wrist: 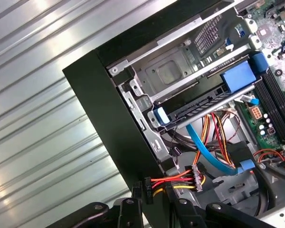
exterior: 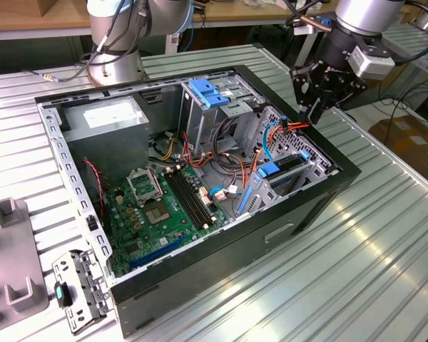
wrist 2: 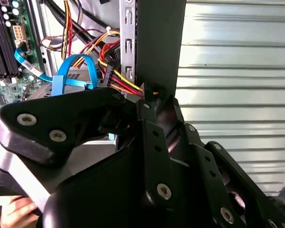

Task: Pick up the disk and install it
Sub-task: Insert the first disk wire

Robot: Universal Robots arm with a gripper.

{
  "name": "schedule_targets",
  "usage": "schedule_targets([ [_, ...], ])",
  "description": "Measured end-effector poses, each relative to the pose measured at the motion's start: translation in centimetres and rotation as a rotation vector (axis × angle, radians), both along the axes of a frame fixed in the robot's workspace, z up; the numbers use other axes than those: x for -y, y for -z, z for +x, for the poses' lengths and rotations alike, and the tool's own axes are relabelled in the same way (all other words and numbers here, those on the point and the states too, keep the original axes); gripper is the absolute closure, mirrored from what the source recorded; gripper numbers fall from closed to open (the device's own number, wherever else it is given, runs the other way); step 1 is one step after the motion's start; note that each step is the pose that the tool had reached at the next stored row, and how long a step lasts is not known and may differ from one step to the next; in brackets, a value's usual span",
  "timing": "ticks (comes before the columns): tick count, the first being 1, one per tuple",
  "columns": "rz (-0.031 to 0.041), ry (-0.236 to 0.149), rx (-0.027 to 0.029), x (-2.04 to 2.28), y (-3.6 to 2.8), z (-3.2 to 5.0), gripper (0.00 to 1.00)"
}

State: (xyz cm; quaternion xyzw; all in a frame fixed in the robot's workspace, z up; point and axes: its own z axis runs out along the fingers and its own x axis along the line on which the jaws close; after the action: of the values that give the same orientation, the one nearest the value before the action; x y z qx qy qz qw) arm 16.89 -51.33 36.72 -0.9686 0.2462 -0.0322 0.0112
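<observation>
Disk point(exterior: 287, 164): black rectangular hard drive in a blue plastic frame. It sits in the grey metal drive cage point(wrist: 171, 71) at the exterior view's right end of the open black tower case point(exterior: 346, 178). Black pincer point(exterior: 315, 114) hangs over the case's far right corner, above and just beyond the disk, apart from it. Jaws part open, not yet closed, at a small black plug point(wrist: 147, 186) trailing red, yellow and black wires. Blue flat cable point(wrist: 206, 149) lies near, between plug and disk.
</observation>
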Motion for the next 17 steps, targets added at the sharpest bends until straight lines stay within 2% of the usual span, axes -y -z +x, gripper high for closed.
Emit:
schedule_targets([
  [5,-0.0001,-0.005,0.0007,0.18,0.2,0.0,0.7],
  [6,-0.0004,-0.005,0.0008,0.18,0.16,0.0,0.77],
  [7,-0.0002,-0.006,0.0008,0.19,-0.31,0.0,0.83],
  [8,-0.0002,-0.006,0.0007,0.18,-0.57,0.0,0.83],
  [11,-0.0003,-0.006,0.0007,0.18,-0.59,0.0,0.83],
  [14,-0.001,-0.006,0.0007,0.18,-0.6,-0.57,0.83],
  [15,-0.0009,-0.005,0.0008,0.19,-0.59,-1.03,0.83],
  [17,-0.0009,0.042,0.0007,0.18,-0.59,-1.09,0.83],
])
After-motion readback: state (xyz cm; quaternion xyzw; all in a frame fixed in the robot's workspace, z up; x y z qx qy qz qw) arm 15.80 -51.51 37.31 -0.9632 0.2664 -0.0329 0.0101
